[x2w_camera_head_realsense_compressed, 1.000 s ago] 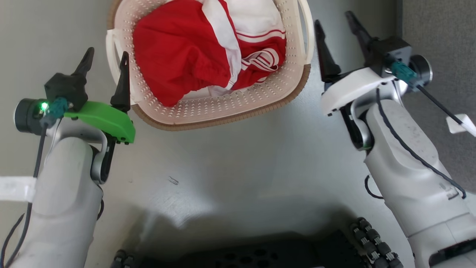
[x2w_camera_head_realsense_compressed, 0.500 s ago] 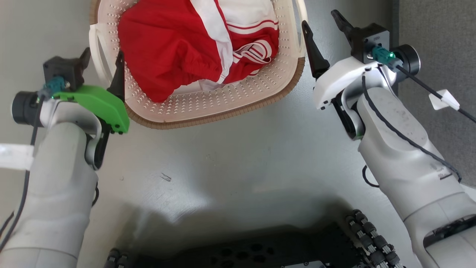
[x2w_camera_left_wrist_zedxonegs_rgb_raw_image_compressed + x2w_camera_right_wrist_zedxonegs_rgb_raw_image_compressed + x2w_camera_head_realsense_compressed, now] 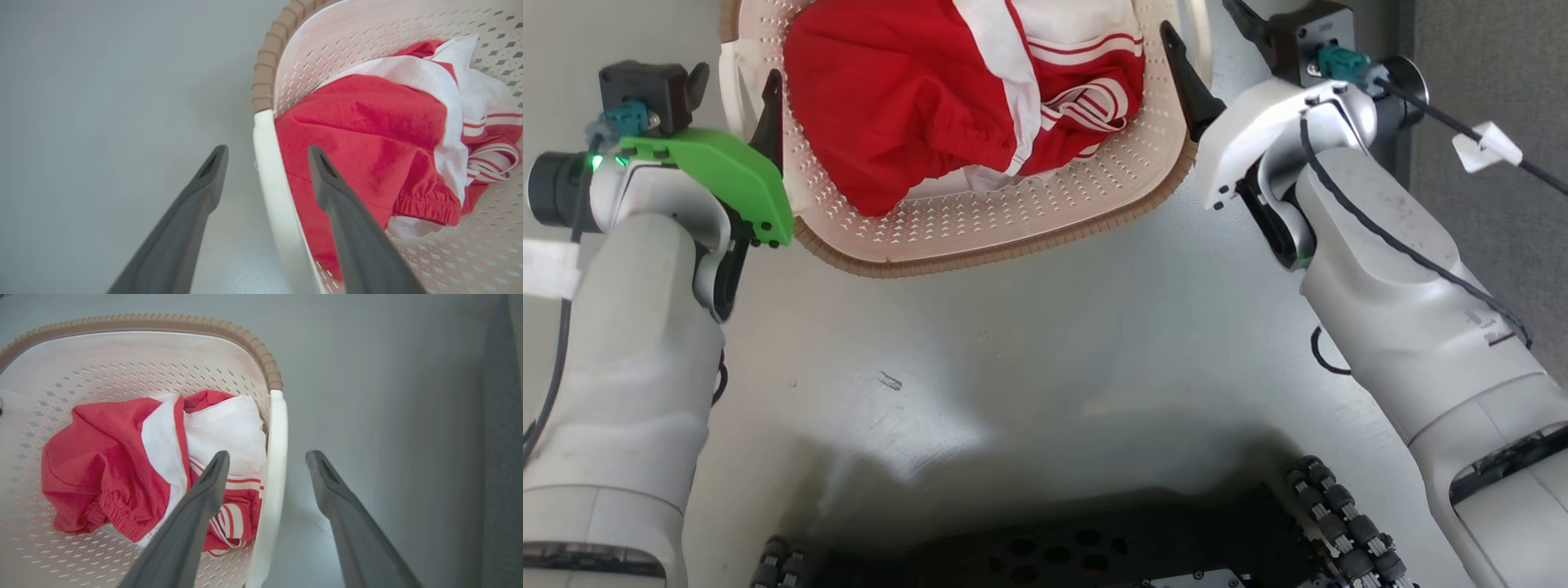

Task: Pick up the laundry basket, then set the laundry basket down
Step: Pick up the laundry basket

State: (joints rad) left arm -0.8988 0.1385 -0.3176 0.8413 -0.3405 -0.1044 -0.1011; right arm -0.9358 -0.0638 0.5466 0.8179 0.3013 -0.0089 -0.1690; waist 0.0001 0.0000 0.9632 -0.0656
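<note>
Left gripper (image 3: 735,77) fingers parted, pointing forward; right gripper (image 3: 1199,16) same, parted; both pale forearms stretched ahead

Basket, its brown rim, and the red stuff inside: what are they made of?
Basket: likely moulded plastic, cream, matte, with rows of punched holes. Rim: probably plastic too, shaped like weave. Clothing: soft red-and-white fabric, creased, with a gathered elastic hem.

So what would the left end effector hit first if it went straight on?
Probably the cream-white perforated plastic laundry basket: its white side handle sits between the open fingers of the left end effector, and the inner finger heads for the red-and-white clothing inside. Depth is unclear.
</note>
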